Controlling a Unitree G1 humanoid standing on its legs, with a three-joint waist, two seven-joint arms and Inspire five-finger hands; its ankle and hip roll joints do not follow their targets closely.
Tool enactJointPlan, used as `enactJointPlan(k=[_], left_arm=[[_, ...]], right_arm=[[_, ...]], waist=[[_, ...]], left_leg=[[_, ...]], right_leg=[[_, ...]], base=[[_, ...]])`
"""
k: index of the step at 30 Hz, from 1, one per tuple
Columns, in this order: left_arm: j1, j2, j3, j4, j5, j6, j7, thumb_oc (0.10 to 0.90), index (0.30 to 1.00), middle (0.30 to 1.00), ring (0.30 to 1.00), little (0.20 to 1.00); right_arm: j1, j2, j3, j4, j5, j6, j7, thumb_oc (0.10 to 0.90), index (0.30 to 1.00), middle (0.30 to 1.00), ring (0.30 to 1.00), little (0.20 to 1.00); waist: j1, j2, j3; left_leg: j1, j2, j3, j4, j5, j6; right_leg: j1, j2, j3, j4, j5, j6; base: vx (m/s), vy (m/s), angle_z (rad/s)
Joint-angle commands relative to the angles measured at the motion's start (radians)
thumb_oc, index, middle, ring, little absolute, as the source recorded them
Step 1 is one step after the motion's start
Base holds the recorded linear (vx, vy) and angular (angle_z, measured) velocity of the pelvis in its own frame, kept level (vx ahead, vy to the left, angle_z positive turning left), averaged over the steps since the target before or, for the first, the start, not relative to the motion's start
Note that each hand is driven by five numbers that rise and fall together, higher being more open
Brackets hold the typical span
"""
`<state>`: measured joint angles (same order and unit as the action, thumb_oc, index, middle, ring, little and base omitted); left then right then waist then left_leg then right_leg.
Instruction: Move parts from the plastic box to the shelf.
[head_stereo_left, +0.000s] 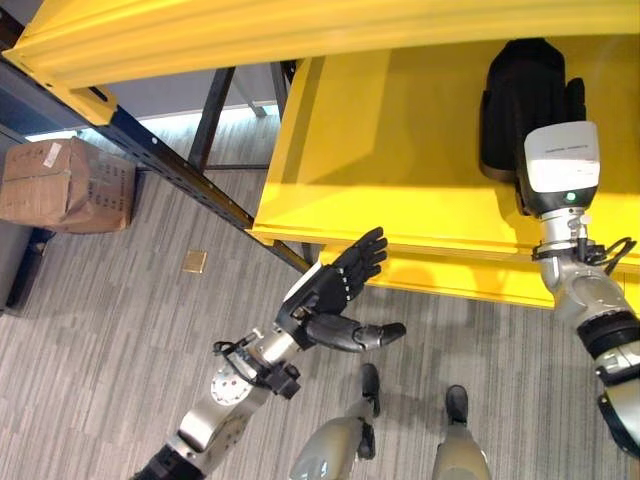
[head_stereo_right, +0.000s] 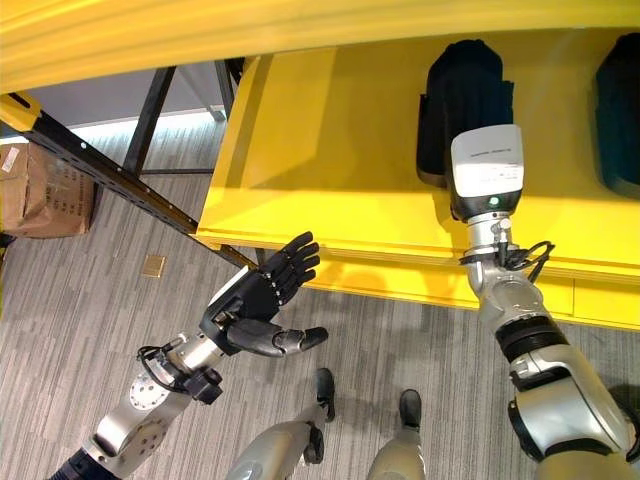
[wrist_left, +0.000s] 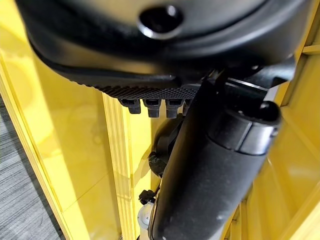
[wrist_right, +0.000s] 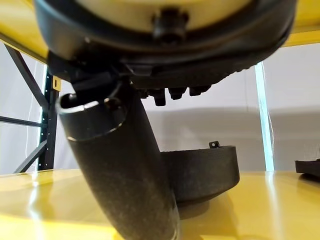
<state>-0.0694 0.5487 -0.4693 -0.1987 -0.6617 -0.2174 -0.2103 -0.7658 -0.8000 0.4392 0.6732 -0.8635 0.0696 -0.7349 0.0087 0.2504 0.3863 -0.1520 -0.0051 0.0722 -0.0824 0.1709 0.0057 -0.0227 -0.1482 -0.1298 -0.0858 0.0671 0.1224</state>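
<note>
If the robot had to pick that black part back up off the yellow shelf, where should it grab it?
Probably by its rounded outer edge, coming from the shelf's open front, where the right hand already reaches in. The black part sits flat on the yellow shelf like a shallow dish, with a raised curved wall that fingers and thumb could pinch. The bare shelf beside it leaves room. The left hand hangs open below.

so the part (head_stereo_right: 463, 105) is this chunky black thing with a rounded top and smooth sides, sitting flat on the yellow shelf (head_stereo_right: 320, 180) toward the back, right past the right hand (head_stereo_right: 487, 175) reaching in. from the wrist cam it looks like a low dark drum with a tiny nub on top. there's a second dark part (head_stereo_right: 620, 110) further along the same shelf, cut off at the edge, well apart from the first
</note>
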Motion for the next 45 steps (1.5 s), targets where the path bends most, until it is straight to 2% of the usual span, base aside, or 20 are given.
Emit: enactJointPlan(k=[1, 7, 10, 13, 27, 40, 41, 44, 45], left_arm=[[-0.036, -0.001, 0.023, -0.144, -0.035, -0.115, -0.041, 0.900, 1.000, 1.000, 1.000, 1.000], [-0.031, 0.003, 0.024, -0.138, -0.041, -0.127, -0.051, 0.900, 1.000, 1.000, 1.000, 1.000], [-0.028, 0.004, 0.035, -0.140, -0.043, -0.127, -0.052, 0.900, 1.000, 1.000, 1.000, 1.000], [-0.023, 0.003, 0.040, -0.137, -0.045, -0.128, -0.057, 0.900, 1.000, 1.000, 1.000, 1.000], [-0.009, -0.002, 0.052, -0.124, -0.036, -0.132, -0.068, 0.900, 1.000, 1.000, 1.000, 1.000], [-0.001, 0.004, 0.062, -0.120, -0.043, -0.139, -0.078, 0.900, 1.000, 1.000, 1.000, 1.000], [0.003, 0.003, 0.060, -0.118, -0.038, -0.143, -0.080, 0.900, 1.000, 1.000, 1.000, 1.000], [0.003, 0.004, 0.059, -0.120, -0.038, -0.145, -0.076, 0.900, 1.000, 1.000, 1.000, 1.000], [0.006, 0.004, 0.063, -0.124, -0.040, -0.144, -0.072, 0.900, 1.000, 1.000, 1.000, 1.000]], right_arm=[[-0.194, -0.097, 0.076, -0.062, -0.049, 0.003, -0.073, 0.900, 1.000, 1.000, 1.000, 1.000], [-0.167, -0.101, 0.070, -0.097, -0.050, -0.024, -0.057, 0.900, 1.000, 1.000, 1.000, 1.000], [-0.134, -0.098, 0.059, -0.135, -0.052, -0.057, -0.014, 0.900, 1.000, 1.000, 1.000, 1.000], [-0.103, -0.098, 0.063, -0.157, -0.052, -0.050, 0.002, 0.900, 1.000, 1.000, 1.000, 1.000], [-0.018, -0.079, 0.048, -0.220, -0.086, -0.122, 0.052, 0.900, 1.000, 1.000, 1.000, 1.000], [0.029, -0.084, 0.048, -0.199, -0.046, -0.043, 0.093, 0.900, 1.000, 1.000, 1.000, 1.000], [0.036, -0.079, 0.042, -0.178, -0.045, -0.043, 0.049, 0.900, 1.000, 1.000, 1.000, 1.000], [0.033, -0.076, 0.034, -0.179, -0.028, -0.044, 0.031, 0.900, 1.000, 1.000, 1.000, 1.000], [0.037, -0.074, 0.019, -0.194, -0.019, -0.067, 0.009, 0.900, 1.000, 1.000, 1.000, 1.000]], waist=[[0.036, -0.040, -0.057], [0.031, -0.050, -0.070], [0.026, -0.057, -0.076], [0.023, -0.066, -0.082], [0.011, -0.091, -0.101], [0.005, -0.096, -0.100], [0.005, -0.096, -0.100], [0.004, -0.095, -0.101], [0.002, -0.093, -0.101]], left_leg=[[0.067, -0.006, 0.018, -0.004, -0.086, -0.025], [0.074, -0.001, 0.022, -0.003, -0.088, -0.027], [0.080, 0.003, 0.023, -0.003, -0.090, -0.028], [0.089, 0.006, 0.023, -0.004, -0.092, -0.028], [0.108, 0.015, 0.027, -0.004, -0.098, -0.027], [0.116, 0.017, 0.030, -0.004, -0.101, -0.024], [0.117, 0.018, 0.029, -0.005, -0.101, -0.023], [0.118, 0.018, 0.030, -0.005, -0.101, -0.022], [0.121, 0.018, 0.030, -0.005, -0.102, -0.022]], right_leg=[[-0.115, -0.013, -0.002, 0.149, -0.025, -0.044], [-0.107, -0.011, 0.002, 0.142, -0.023, -0.044], [-0.100, -0.009, 0.004, 0.138, -0.022, -0.044], [-0.091, -0.008, 0.005, 0.134, -0.022, -0.044], [-0.072, -0.004, 0.014, 0.125, -0.019, -0.042], [-0.065, -0.005, 0.019, 0.122, -0.016, -0.039], [-0.065, -0.004, 0.020, 0.121, -0.015, -0.039], [-0.064, -0.004, 0.020, 0.122, -0.016, -0.039], [-0.061, -0.003, 0.022, 0.121, -0.017, -0.040]], base=[[0.00, 0.000, 0.00], [0.00, 0.000, 0.00], [0.00, 0.000, 0.00], [0.00, 0.000, 0.00], [0.00, -0.001, 0.00], [0.00, 0.000, 0.00], [0.00, 0.000, 0.00], [0.00, 0.000, 0.00], [0.00, 0.000, 0.00]])
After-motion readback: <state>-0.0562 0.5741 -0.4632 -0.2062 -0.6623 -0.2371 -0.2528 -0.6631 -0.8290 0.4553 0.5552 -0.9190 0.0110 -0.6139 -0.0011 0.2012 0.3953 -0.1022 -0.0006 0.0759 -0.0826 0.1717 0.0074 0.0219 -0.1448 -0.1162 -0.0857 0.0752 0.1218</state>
